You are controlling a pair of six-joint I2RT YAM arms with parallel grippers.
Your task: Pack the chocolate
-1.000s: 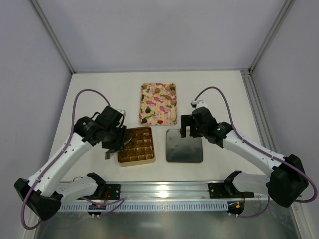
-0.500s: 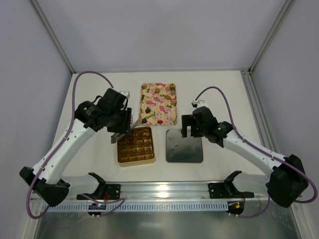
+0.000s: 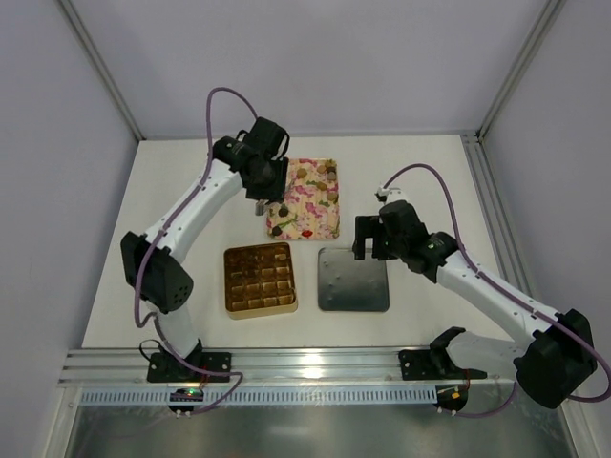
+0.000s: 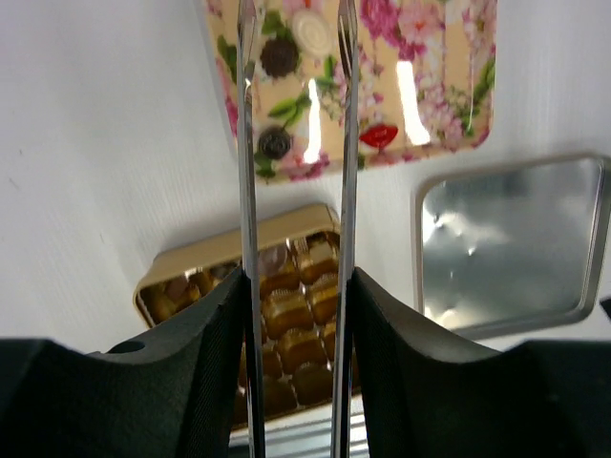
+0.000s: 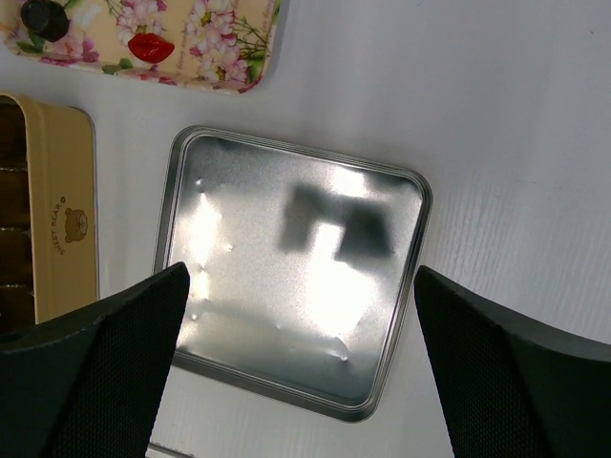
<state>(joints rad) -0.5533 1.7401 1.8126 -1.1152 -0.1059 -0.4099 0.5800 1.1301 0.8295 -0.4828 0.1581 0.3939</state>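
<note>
I see my left gripper (image 3: 261, 202) up at the top middle, just by the left edge of the flowery tray (image 3: 313, 205). Its two thin fingers (image 4: 246, 143) are a little apart and hold nothing. My right gripper (image 3: 367, 240) is open wide and holds nothing, above the shiny lid (image 3: 353, 281). Chocolates lie on the flowery tray, and the gold box (image 3: 260, 308) sits low in the middle, just left of the lid.
</note>
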